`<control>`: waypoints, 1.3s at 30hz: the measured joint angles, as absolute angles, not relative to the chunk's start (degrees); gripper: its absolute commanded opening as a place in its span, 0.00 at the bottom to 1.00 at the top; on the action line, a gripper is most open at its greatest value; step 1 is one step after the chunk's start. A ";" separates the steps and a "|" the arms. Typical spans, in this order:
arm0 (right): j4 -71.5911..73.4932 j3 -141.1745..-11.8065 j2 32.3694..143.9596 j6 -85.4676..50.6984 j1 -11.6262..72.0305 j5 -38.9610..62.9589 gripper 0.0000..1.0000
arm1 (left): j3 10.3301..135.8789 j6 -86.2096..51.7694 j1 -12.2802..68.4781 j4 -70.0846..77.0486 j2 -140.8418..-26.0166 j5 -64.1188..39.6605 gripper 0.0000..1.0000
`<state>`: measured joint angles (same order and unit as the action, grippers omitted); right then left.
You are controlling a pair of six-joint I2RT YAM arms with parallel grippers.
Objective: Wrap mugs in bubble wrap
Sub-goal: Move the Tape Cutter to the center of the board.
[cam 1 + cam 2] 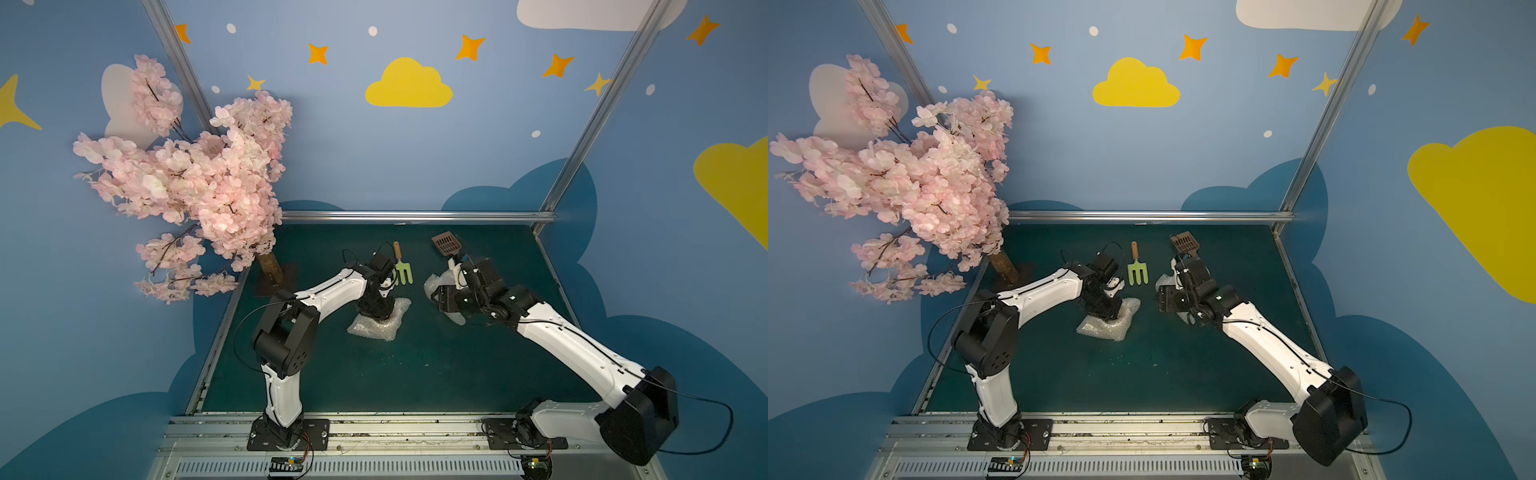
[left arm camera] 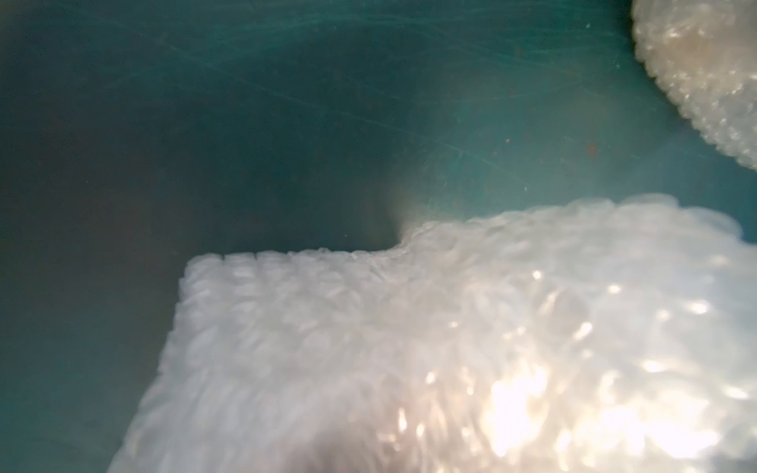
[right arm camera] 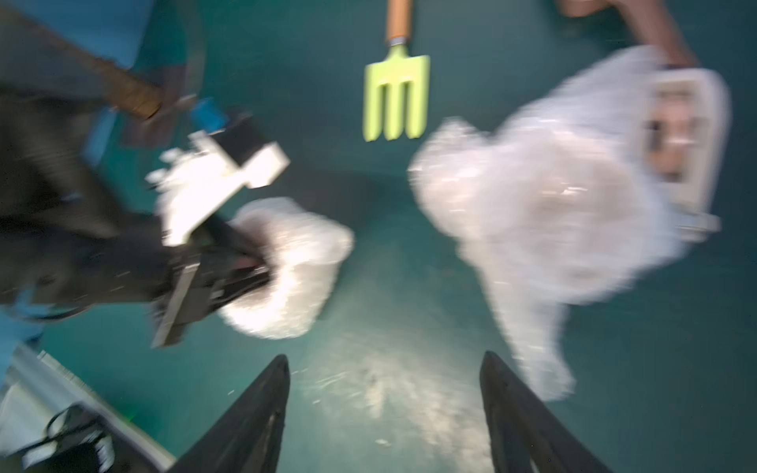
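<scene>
2 arms (image 1: 573, 345), white shells (image 1: 328, 291), black joints (image 1: 282, 336)

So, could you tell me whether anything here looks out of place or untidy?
Yes: the bubble wrap bundle beside the scoop is loose, trailing a tail, and a cream part, perhaps its mug, pokes out. Scoop and garden fork seem unrelated.

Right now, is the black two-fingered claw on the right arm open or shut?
Open. In the right wrist view, the right gripper has its fingers apart, nothing between.
</scene>
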<state>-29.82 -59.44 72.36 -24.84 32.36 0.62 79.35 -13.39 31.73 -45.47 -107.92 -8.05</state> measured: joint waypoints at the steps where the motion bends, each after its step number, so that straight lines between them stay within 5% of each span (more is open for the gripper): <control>1: -29.54 -58.43 71.85 -24.18 30.24 1.21 0.75 | 79.50 -13.08 31.73 -45.65 -107.92 -7.79 0.10; 14: -24.03 -59.42 86.00 -19.73 5.91 9.89 0.75 | 79.85 -11.97 31.40 -46.46 -107.92 -6.85 0.11; 29: -26.70 -84.68 112.01 -13.15 5.15 9.43 0.74 | 79.46 -11.97 31.38 -46.26 -107.90 -6.98 0.11; 39: -33.12 -92.90 118.78 -9.82 9.13 6.37 0.74 | 79.29 -11.97 31.38 -46.22 -107.90 -7.07 0.10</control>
